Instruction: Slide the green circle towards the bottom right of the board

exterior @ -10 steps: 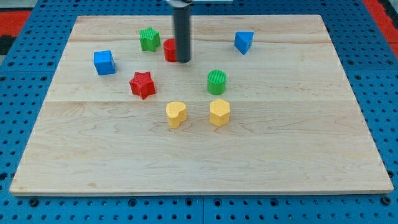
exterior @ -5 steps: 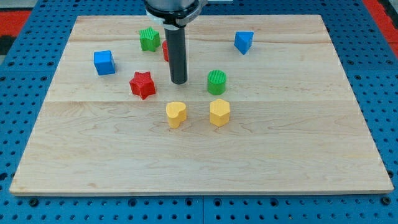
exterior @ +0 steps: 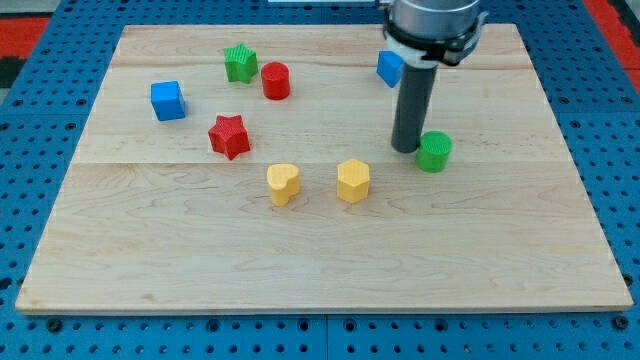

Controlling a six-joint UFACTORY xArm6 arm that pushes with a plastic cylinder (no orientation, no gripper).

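A pale wooden table [exterior: 320, 260] sits on blue pegboard. Right of centre in the frame, the green circle [exterior: 434, 151] rests with my tip [exterior: 404, 149] touching or just beside its left edge, placed to shove it rightward and down toward the lower right corner. The end effector is a bare rod, holding nothing. The yellow hexagon [exterior: 353, 181] and yellow heart [exterior: 283, 184] lie left of it, clear of that path.
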